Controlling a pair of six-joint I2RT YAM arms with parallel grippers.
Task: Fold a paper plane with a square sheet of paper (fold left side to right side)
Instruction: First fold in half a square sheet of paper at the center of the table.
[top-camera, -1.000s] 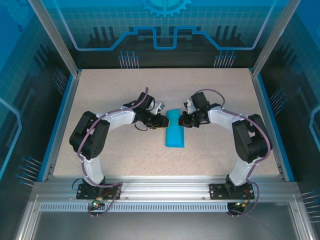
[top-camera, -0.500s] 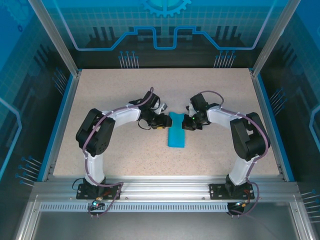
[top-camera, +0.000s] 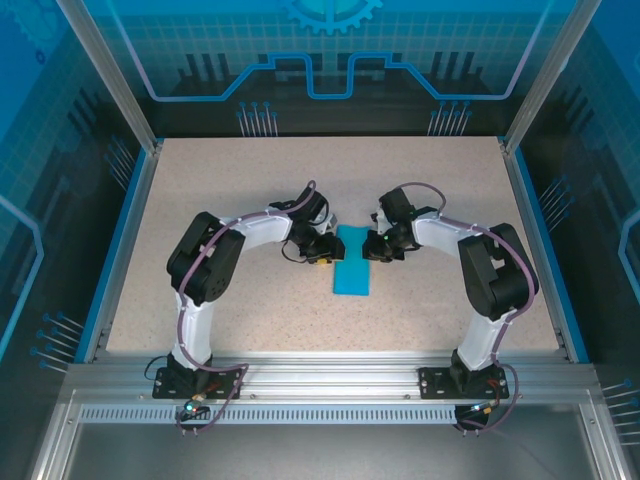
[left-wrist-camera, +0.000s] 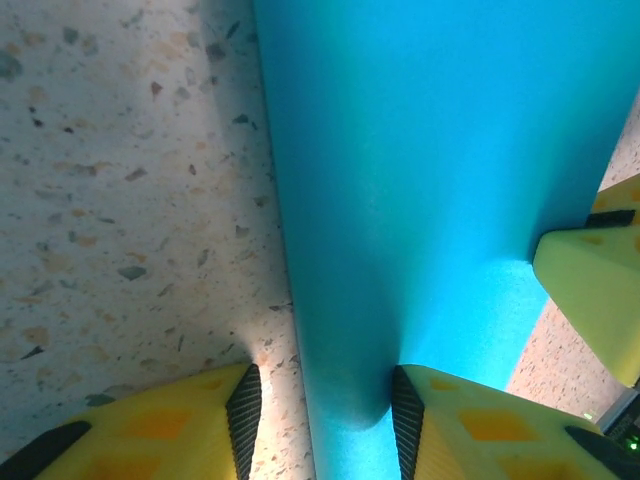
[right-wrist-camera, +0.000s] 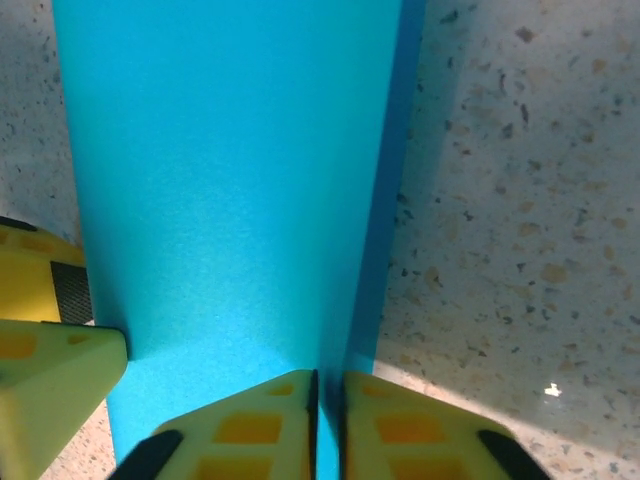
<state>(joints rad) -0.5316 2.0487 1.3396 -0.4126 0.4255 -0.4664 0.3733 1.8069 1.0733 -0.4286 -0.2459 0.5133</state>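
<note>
The square sheet of paper (top-camera: 352, 262) lies doubled over as a narrow teal-blue strip at the table's middle. Its rounded left fold (left-wrist-camera: 345, 330) runs between the yellow fingers (left-wrist-camera: 150, 430) of my left gripper (top-camera: 325, 250), which stands open astride it; the right finger touches the paper and the left one is over bare table. My right gripper (top-camera: 373, 246) is shut on the sheet's stacked right edges (right-wrist-camera: 385, 200), with a thin line of blue between its fingertips (right-wrist-camera: 265, 420). Both grippers are about midway along the strip.
The speckled table (top-camera: 220, 190) is bounded by blue rails on both sides and an aluminium frame (top-camera: 320, 370) at the near edge. Each wrist view catches the other gripper's yellow finger (left-wrist-camera: 590, 300) close beside the paper.
The left gripper has moved right and down onto the paper's left fold, its elbow swinging inward. The lifted far end of the paper has come down into a narrower strip. The right gripper barely moved.
</note>
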